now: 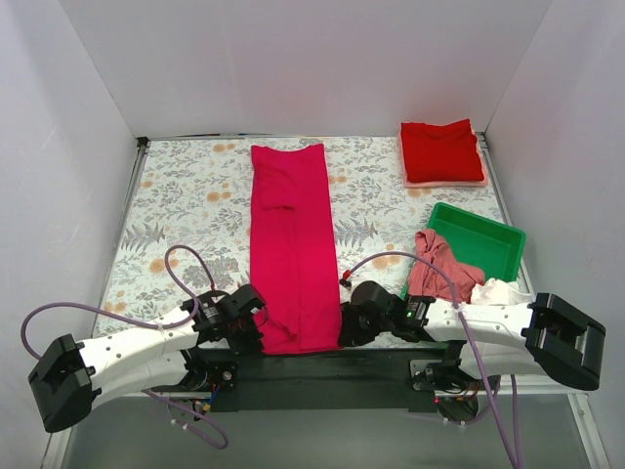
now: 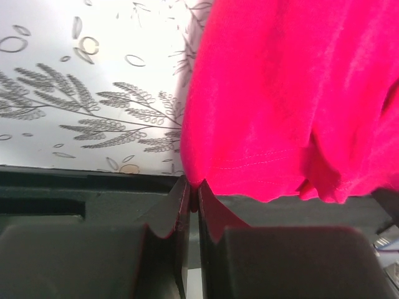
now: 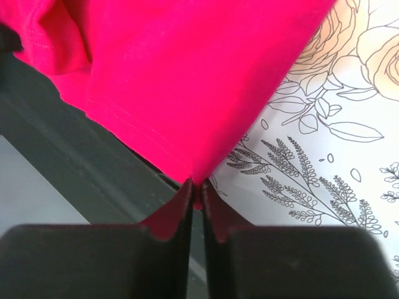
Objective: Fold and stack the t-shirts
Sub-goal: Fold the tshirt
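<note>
A magenta-crimson t-shirt [image 1: 291, 234] lies folded into a long strip down the middle of the table, from the back to the near edge. My left gripper [image 1: 256, 330] is shut on its near left corner [image 2: 194, 180]. My right gripper [image 1: 344, 325] is shut on its near right corner [image 3: 194, 179]. A brighter red t-shirt [image 1: 441, 149] lies folded at the back right on a pale pink one [image 1: 447, 183]. A dusty-pink t-shirt [image 1: 441, 262] and a white one [image 1: 501, 291] hang crumpled over the green tray's near side.
The green plastic tray [image 1: 483, 234] stands at the right. A flower-print cloth [image 1: 195, 205] covers the table. White walls close in the back and both sides. A black base bar [image 1: 322, 366] runs along the near edge.
</note>
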Robot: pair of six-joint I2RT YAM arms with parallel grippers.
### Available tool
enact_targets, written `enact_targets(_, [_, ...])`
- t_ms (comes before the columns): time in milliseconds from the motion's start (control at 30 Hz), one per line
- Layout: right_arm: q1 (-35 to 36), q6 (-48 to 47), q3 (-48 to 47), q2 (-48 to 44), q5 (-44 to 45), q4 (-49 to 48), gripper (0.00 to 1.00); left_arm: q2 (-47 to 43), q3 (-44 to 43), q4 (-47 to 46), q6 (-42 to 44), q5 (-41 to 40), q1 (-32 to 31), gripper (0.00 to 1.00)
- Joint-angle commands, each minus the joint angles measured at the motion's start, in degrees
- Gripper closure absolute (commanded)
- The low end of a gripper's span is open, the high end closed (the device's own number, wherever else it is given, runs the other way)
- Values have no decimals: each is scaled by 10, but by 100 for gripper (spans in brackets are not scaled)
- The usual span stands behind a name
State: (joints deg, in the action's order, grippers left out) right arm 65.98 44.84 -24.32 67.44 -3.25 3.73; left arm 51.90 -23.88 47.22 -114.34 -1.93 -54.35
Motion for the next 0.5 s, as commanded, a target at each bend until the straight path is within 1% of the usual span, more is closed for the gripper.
enact_targets(0, [6,0,2,-10,-5,-20,87,-22,13,-28,-4,18,-2,100])
enact_targets(33, [5,-4,1,-12,-4,-26,94,-35,16,-41,-4,18,-2,100])
enact_targets(100, [6,-8,-5,-19,7,-30,99,-45,16,-44,-4,14,-2,100])
enact_targets(233, [6,-29,-24,-31,31,-29,99,-76,-8,-44,-12,-41,-1,100])
enact_targets(267, [6,-40,-28,-32,50,-29,99,-77,-16,-43,-14,-49,-1,100])
enact_targets(333, [5,-49,-42,-35,61,-29,99,-75,-30,-47,-10,-63,-1,100])
enact_targets(467, [-1,-79,-70,-29,100,-21,99,-37,-72,-28,-29,-141,-1,100])
